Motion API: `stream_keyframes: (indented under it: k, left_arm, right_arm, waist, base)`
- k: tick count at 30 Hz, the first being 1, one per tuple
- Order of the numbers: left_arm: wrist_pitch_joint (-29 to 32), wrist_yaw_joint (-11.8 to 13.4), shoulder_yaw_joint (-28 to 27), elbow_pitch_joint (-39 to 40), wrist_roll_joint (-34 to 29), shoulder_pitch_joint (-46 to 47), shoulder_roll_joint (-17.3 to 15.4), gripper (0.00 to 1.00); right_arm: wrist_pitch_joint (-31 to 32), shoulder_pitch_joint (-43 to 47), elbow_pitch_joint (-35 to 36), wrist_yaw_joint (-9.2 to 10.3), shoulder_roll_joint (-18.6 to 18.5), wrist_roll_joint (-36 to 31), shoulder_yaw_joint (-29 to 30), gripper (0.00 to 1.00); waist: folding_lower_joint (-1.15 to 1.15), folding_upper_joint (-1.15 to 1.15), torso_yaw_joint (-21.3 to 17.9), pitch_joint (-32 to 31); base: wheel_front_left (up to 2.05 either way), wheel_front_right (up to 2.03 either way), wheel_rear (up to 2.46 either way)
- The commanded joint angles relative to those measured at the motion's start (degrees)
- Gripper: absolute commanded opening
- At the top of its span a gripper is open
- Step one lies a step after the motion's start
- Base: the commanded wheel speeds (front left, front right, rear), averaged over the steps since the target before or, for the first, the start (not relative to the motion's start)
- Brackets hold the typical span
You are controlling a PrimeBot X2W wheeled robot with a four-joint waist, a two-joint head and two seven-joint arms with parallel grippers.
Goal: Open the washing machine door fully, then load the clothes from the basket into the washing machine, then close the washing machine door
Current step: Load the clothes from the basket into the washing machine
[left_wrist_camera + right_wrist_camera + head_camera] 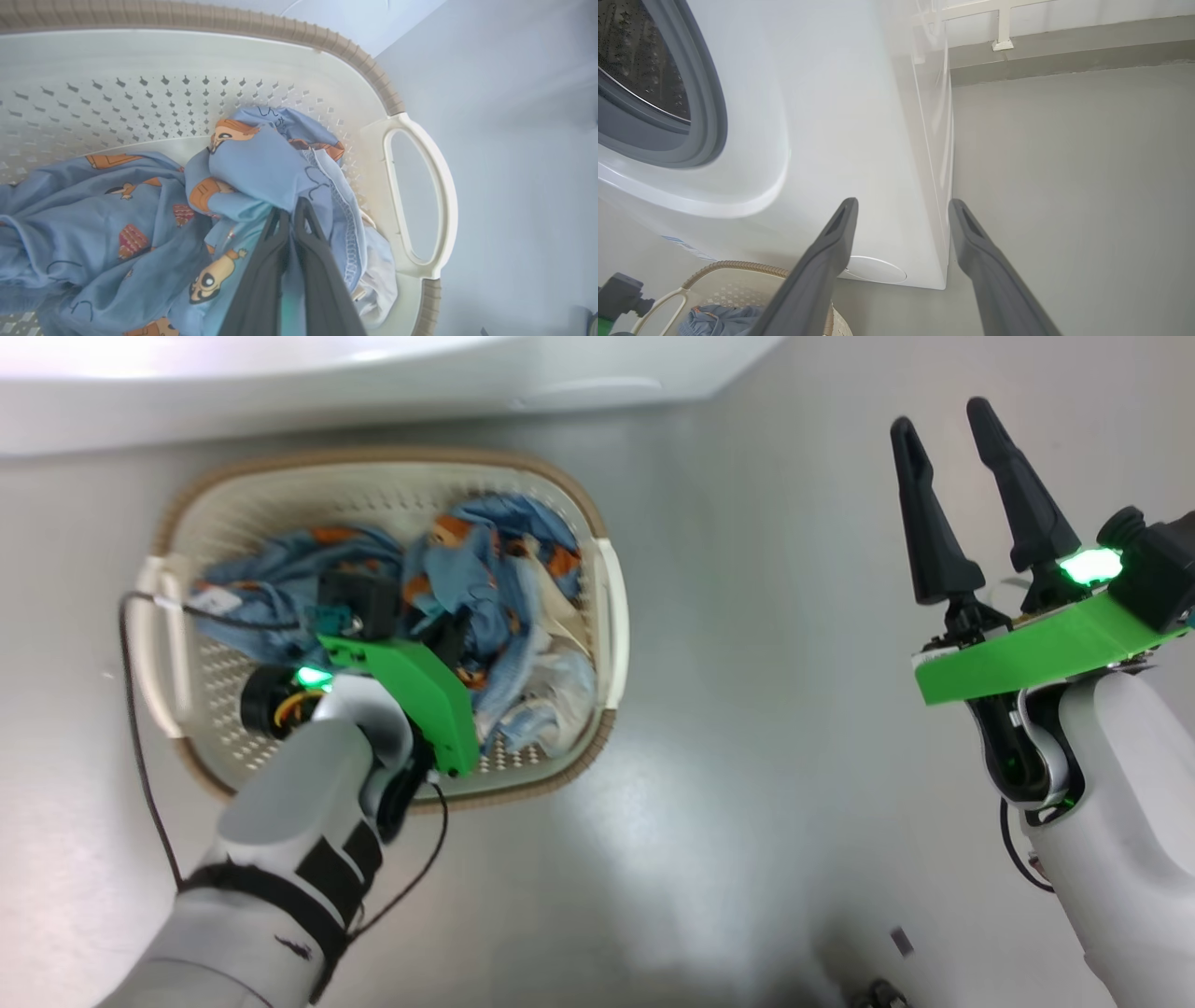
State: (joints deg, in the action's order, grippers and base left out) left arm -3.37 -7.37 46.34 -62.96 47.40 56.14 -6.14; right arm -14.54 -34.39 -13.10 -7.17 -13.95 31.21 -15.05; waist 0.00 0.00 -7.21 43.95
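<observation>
We've got our left gripper (292, 210) pinched tight on the blue cartoon-print garment (261, 172) down in the basket (364, 60), the washing machine (840, 116) just ahead and above it, and our right gripper (902, 201) hangs wide and empty.

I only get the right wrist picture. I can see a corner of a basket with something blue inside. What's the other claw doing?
Observer: The left claw is down in the cream perforated plastic basket with the brown woven-look rim, shut on a crumpled blue cloth with orange cartoon prints.
Operator: Is that the only cloth in there?
Observer: No, a paler whitish cloth peeks out beneath it, by the white handle.
Operator: Is my claw over the basket?
Observer: No, the right claw hangs open over grey floor, off to the basket's right.
</observation>
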Motion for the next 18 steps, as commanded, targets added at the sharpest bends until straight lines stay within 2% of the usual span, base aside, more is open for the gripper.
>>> stream_keyframes:
  k: [1, 12, 18]
  left_arm:
    - [-1.3, -0.1, 0.0, 1.5, 0.8, -2.1, -0.8, 0.0]
    - [-9.6, -0.1, 4.5, 6.8, 6.4, -7.5, -2.1, 0.0]
    - [-11.5, -0.1, 4.4, 11.3, 7.4, -10.2, -3.4, 0.0]
  right_arm:
    - [-0.5, 3.0, 0.7, -0.32, -0.7, 0.2, -1.2, 1.0]
    - [-0.5, 6.1, -1.3, -0.32, -2.4, 1.2, -2.0, 1.0]
    - [-0.5, 8.6, -2.3, -0.32, -3.0, 1.9, -2.4, 1.0]
  waist:
    - [0.0, 0.0, 3.4, -5.0]
    - [0.0, 0.0, 7.0, -15.1]
    - [0.0, 0.0, 9.1, -20.9]
  base:
    - [0.0, 0.0, 0.0]
    - [0.0, 0.0, 0.0]
    - [0.0, 0.0, 0.0]
